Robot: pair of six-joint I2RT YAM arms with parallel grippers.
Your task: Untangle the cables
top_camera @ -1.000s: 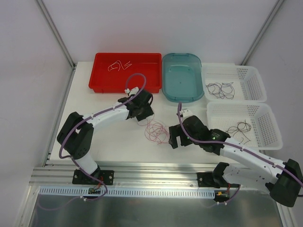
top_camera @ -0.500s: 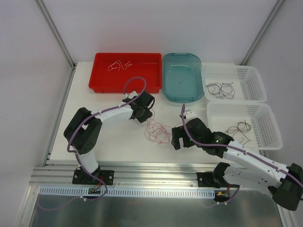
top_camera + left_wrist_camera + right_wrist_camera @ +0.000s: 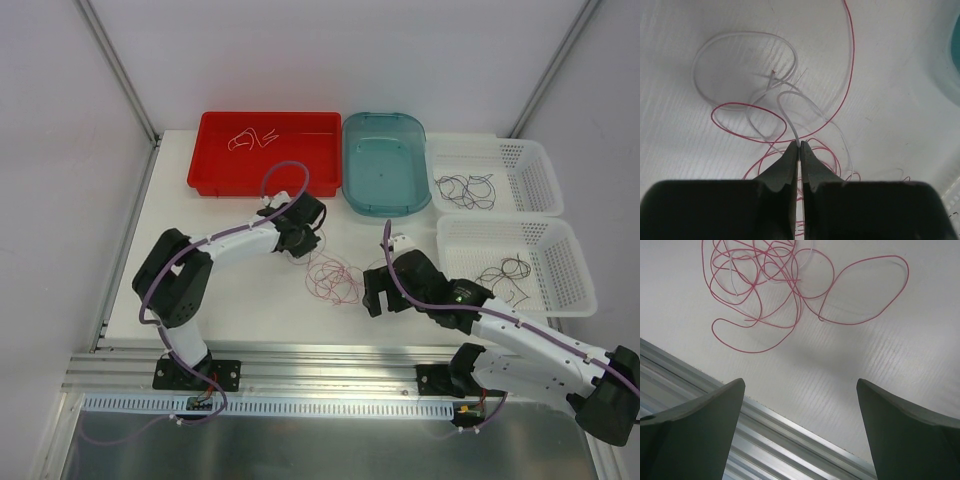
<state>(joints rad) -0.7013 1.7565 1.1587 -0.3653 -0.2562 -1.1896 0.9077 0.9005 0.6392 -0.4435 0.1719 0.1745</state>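
Several red and white cables are lying knotted on the bench. I am pinching one white strand in the left tool, pressed together at the heap's 11 o'clock, presumably for drawing it free; the right tool is hovering spread at 4 o'clock.

Cables on table, mid-front

Bright, even, diffuse light fills all 3 views. The left gripper looks dark and soft-edged near the lens. Beyond its tips the white table is sharp, and the cables cast faint shadows. The right gripper shows as 2 dark, blurred shapes.
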